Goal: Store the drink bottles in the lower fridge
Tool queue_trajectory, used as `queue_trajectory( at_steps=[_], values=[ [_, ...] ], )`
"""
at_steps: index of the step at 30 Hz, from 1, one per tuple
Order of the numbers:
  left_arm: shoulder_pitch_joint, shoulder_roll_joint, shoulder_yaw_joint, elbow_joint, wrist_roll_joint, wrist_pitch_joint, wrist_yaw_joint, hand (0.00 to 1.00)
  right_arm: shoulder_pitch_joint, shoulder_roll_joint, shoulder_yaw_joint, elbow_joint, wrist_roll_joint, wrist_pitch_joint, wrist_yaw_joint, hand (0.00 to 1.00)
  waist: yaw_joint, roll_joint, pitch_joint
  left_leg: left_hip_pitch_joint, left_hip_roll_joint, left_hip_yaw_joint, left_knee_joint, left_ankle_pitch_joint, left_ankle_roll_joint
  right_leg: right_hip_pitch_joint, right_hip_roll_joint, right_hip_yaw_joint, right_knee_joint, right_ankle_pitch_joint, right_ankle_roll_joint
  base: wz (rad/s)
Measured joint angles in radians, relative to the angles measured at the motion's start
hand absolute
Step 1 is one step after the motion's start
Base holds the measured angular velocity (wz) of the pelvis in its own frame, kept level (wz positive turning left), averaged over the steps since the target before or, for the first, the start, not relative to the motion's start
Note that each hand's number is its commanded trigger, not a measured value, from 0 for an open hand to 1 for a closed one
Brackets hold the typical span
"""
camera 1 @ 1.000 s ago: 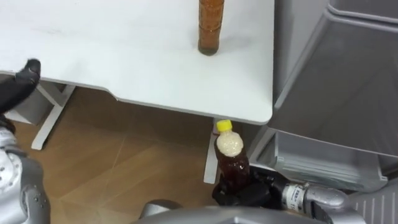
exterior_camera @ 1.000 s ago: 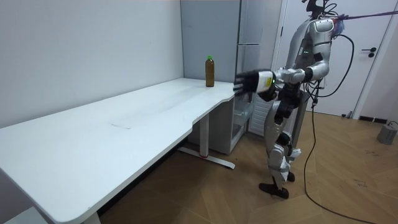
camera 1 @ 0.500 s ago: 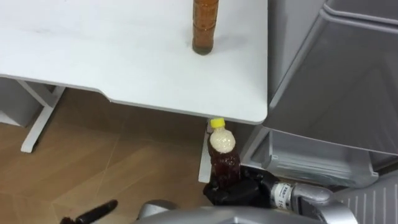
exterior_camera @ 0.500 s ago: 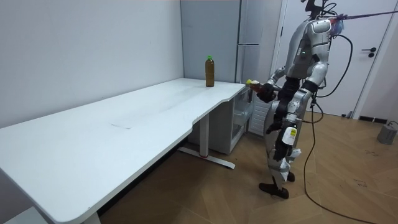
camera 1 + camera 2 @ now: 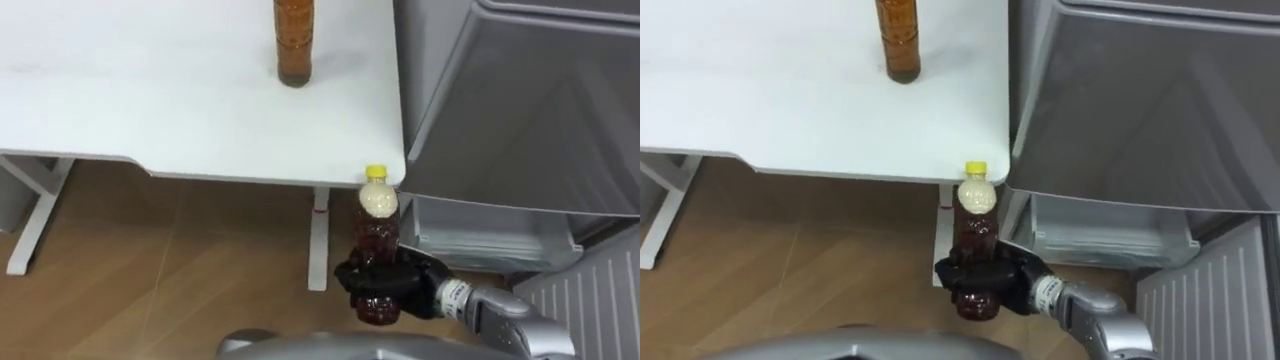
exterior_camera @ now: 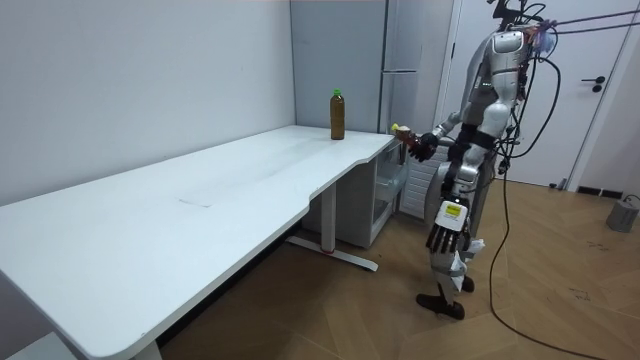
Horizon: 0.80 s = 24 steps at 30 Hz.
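My right hand [image 5: 392,292] is shut on a brown drink bottle with a yellow cap [image 5: 378,243], held upright just off the white table's near right corner [image 5: 385,165]. The same hand [image 5: 992,281] and bottle [image 5: 975,228] appear in the right eye view, and the room view has the held bottle [image 6: 406,139] in front of the fridge. A second brown bottle [image 5: 293,42] with a green cap [image 6: 338,114] stands near the table's far end. The lower fridge compartment [image 5: 490,235] is open to the bottle's right. My left hand [image 6: 439,237] hangs relaxed beside my leg.
The grey upper fridge body [image 5: 520,110] rises right of the table. The open lower door [image 5: 590,295] with ribbed lining stands at the lower right. A white table leg [image 5: 318,240] is under the corner, over wooden floor [image 5: 150,270]. I stand at the table's end facing the fridge.
My left arm dropped from stretched out in front to hanging at my side. The view swung right toward the fridge. The right hand kept the yellow-capped bottle, now nearer the open compartment.
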State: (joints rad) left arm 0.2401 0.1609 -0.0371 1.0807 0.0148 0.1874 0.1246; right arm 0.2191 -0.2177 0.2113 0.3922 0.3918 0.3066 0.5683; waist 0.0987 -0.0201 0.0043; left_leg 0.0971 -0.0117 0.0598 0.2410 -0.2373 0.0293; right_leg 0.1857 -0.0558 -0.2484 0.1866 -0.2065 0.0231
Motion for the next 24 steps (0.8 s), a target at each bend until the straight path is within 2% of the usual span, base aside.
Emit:
queue_trajectory(
  at_steps=[3,5,7,8,11,15,17,24],
  values=[
    [-0.017,-0.001,-0.024,-0.002,0.072,0.003,-0.001,0.0,-0.001,0.002,-0.005,0.0,0.062,-0.002,-0.066,1.0,-0.03,-0.002,-0.0012,0.0,0.001,0.007,0.001,0.0,0.0,-0.002,0.0,0.006,0.0,0.0,0.0,-0.05],
    [-0.021,-0.005,-0.028,-0.001,0.113,0.002,-0.003,0.0,-0.002,0.004,-0.022,0.002,0.074,-0.017,-0.123,1.0,-0.045,0.001,-0.0022,0.0,0.002,0.018,-0.001,0.0,0.0,-0.006,0.001,0.012,0.0,0.001,0.0,-0.08],
    [-0.02,-0.009,-0.037,-0.001,0.126,0.002,-0.007,0.0,-0.002,0.004,-0.041,0.011,0.08,-0.033,-0.169,1.0,-0.052,0.006,-0.0013,-0.001,0.005,0.026,-0.002,0.0,0.0,-0.012,0.003,0.02,0.0,0.005,-0.001,-0.13],
    [-0.016,-0.009,-0.042,-0.001,0.134,0.002,-0.009,0.0,-0.001,0.004,-0.041,0.019,0.088,-0.036,-0.196,1.0,-0.067,0.007,-0.001,-0.001,0.005,0.027,-0.003,0.0,0.0,-0.014,0.003,0.024,0.0,0.005,-0.001,-0.08],
    [-0.001,-0.011,-0.045,0.001,0.135,0.004,-0.019,0.0,0.002,0.014,-0.06,0.027,0.129,-0.036,-0.291,1.0,-0.092,0.011,-0.0016,-0.004,0.006,0.032,-0.004,0.0,0.0,-0.022,0.005,0.032,0.002,0.006,-0.002,-0.09],
    [0.021,-0.016,-0.045,0.001,0.138,0.009,-0.021,0.0,0.003,0.025,-0.109,0.027,0.232,-0.042,-0.393,1.0,-0.108,0.013,-0.0027,-0.004,0.006,0.042,-0.006,0.0,0.001,-0.029,0.005,0.043,0.003,0.007,-0.002,-0.09],
    [0.027,-0.019,-0.044,0.001,0.146,0.013,-0.021,0.0,0.002,0.028,-0.13,0.026,0.316,-0.06,-0.464,1.0,-0.117,0.014,-0.0025,-0.001,0.007,0.048,-0.008,0.0,0.001,-0.031,0.006,0.049,0.003,0.007,-0.002,-0.08],
    [0.035,-0.037,-0.045,0.0,0.155,0.009,-0.02,0.0,-0.003,0.057,-0.164,0.021,0.367,-0.135,-0.652,1.0,-0.12,0.024,-0.0063,-0.004,0.009,0.048,-0.009,-0.001,0.0,-0.043,0.007,0.053,0.004,0.007,-0.003,-0.01]
  ],
)
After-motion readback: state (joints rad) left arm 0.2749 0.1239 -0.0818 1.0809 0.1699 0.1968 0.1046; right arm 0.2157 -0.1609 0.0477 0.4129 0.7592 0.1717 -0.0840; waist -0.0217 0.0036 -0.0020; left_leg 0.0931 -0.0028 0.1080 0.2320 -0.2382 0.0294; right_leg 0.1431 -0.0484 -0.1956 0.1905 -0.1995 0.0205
